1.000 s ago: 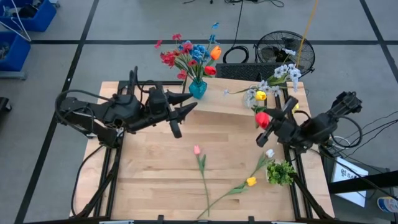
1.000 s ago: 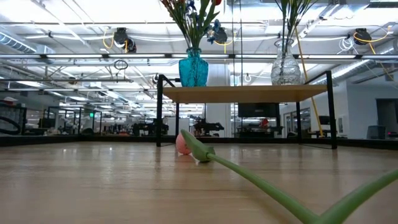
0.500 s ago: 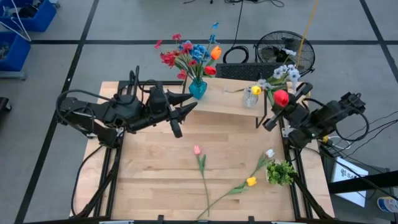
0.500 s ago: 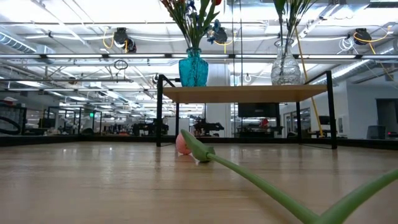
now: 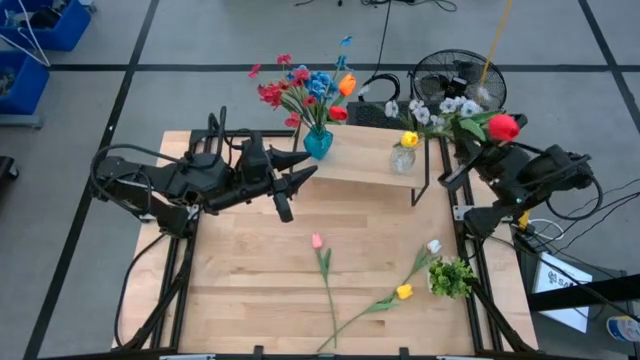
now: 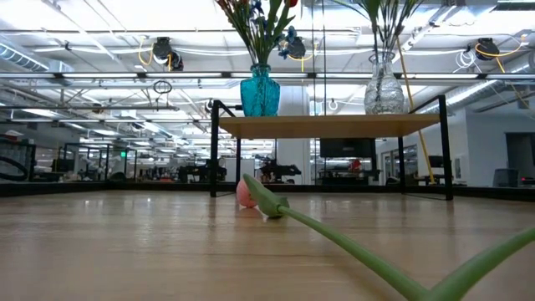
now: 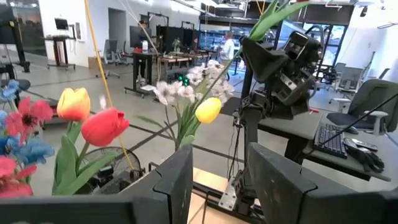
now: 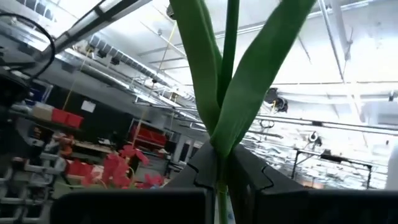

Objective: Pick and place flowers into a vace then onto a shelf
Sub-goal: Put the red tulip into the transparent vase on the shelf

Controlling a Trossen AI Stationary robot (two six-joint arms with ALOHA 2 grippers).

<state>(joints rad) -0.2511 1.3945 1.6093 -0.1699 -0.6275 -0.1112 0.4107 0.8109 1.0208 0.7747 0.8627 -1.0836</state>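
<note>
Right pincer is clamped tight on the stem of a red tulip, which I have lifted to the upper right of the high view, past the right end of the shelf; in the right wrist view the stem and its long leaves rise straight out from between my fingers. Left pincer waits partly open and empty, left of centre, just in front of the shelf.

Both vases stand on the shelf: the blue vase full of red and blue blossoms, the clear vase with white and yellow ones. A pink flower, a yellow flower and a white one lie on the surface, beside a leafy clump.

My read is that the clear vase is the target. To do this well I would keep the stem near upright, bring its lower end over the vase mouth, come in above the blossoms already there so nothing snags, lower slowly, and release only once the stem is well inside. Tipping the vase is the risk.
</note>
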